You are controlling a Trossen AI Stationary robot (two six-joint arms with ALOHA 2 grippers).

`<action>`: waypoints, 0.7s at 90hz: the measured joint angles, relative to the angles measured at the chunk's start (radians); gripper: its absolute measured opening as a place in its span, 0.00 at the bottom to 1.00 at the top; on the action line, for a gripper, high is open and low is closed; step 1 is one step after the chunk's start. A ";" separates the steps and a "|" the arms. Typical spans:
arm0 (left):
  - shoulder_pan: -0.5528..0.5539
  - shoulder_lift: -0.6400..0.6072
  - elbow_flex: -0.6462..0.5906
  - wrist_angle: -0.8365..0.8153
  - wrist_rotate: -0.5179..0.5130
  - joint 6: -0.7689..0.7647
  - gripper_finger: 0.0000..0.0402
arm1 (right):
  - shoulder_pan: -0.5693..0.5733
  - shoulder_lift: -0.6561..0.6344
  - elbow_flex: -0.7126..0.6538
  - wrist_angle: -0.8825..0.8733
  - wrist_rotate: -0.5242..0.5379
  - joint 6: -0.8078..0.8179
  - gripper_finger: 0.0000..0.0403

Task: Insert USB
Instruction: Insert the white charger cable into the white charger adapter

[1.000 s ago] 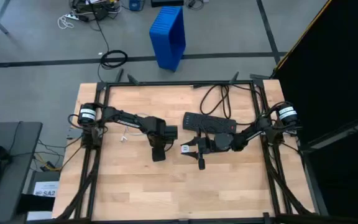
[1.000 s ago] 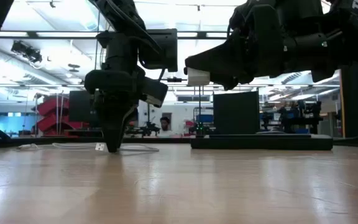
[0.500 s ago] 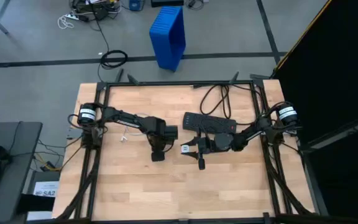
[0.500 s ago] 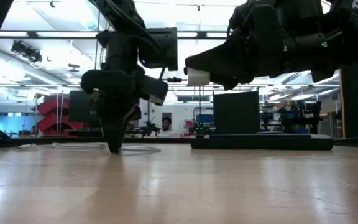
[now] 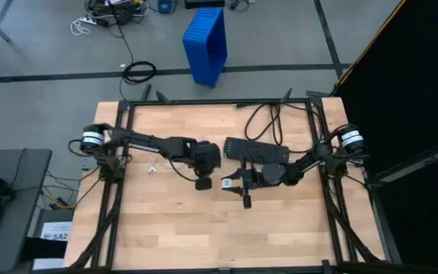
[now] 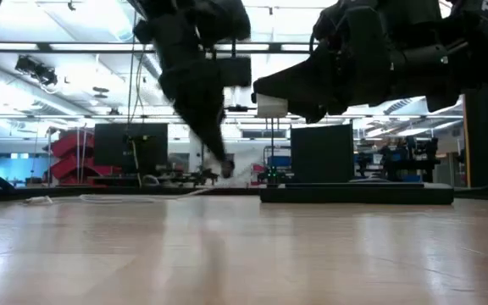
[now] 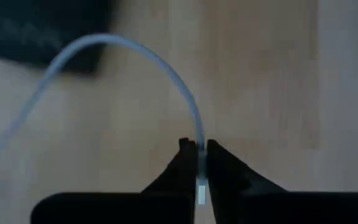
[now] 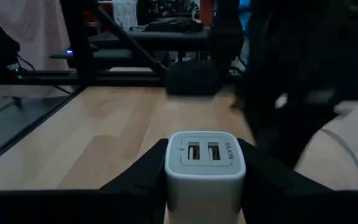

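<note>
The USB is a thin white cable (image 7: 148,59); my left gripper (image 7: 199,149) is shut on it near its plug end, above the table's middle (image 5: 202,183). In the low view that gripper (image 6: 224,172) slants down, well clear of the wood. A white charger block (image 8: 205,168) with two USB ports sits in my right gripper (image 8: 205,155), shut on it just right of the left gripper (image 5: 230,183). The ports face up. The cable's remaining length (image 6: 125,199) lies on the table to the left. My left gripper pinches the cable just behind its plug (image 7: 201,190) between its two fingertips (image 7: 184,155). The cable leaves past the tips and arcs away. The held end is lifted clear; the far length trails slack onto the wood. My right gripper pinches the charger's two side faces (image 8: 169,171) between its two fingers (image 8: 138,174), coming in level from the table's right. The block is clear of the table (image 6: 271,105), its port face pointing up.
A black power strip (image 5: 255,150) lies behind the grippers toward the far edge, its thick black cord (image 5: 268,118) looping to the table's far side. A blue crate (image 5: 206,44) stands on the floor beyond. The table's near half is bare wood (image 5: 219,236).
My left gripper has risen from the tabletop and swung toward the table's right, toward the charger, tipping to a slant. It stays shut on the cable, whose plug end has been lifted off the wood while the remaining length stays lying there.
</note>
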 joint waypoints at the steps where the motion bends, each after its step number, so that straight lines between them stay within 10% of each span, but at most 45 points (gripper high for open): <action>1: 0.000 -0.010 -0.003 0.012 -0.002 0.000 0.00 | 0.000 0.000 0.000 0.000 -0.005 0.000 0.29; 43: -0.116 -0.234 -0.443 1.142 -0.004 -0.033 0.00 | 0.011 0.000 0.062 -0.004 -0.041 -0.021 0.29; 63: -0.216 -0.232 -0.573 1.428 -0.113 -0.021 0.00 | 0.029 0.000 0.125 -0.083 -0.020 -0.113 0.29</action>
